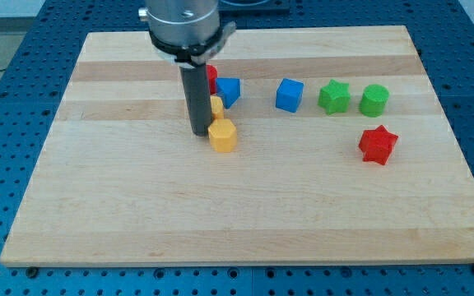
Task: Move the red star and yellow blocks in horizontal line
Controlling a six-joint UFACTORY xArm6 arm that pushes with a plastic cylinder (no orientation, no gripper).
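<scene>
The red star point(378, 145) lies at the view's right, below the green blocks. Two yellow blocks sit left of centre: a larger yellow hexagon-like block point(222, 136) and a smaller yellow block point(216, 105) just above it, partly hidden by the rod. My tip point(199, 132) rests on the board just left of the larger yellow block, close to or touching it.
A red block point(211, 79) shows partly behind the rod. A blue block point(229, 91) sits right of it, a blue cube point(289, 94) further right, then a green star point(333, 97) and a green cylinder-like block point(374, 99). The wooden board point(138, 214) lies on a blue perforated table.
</scene>
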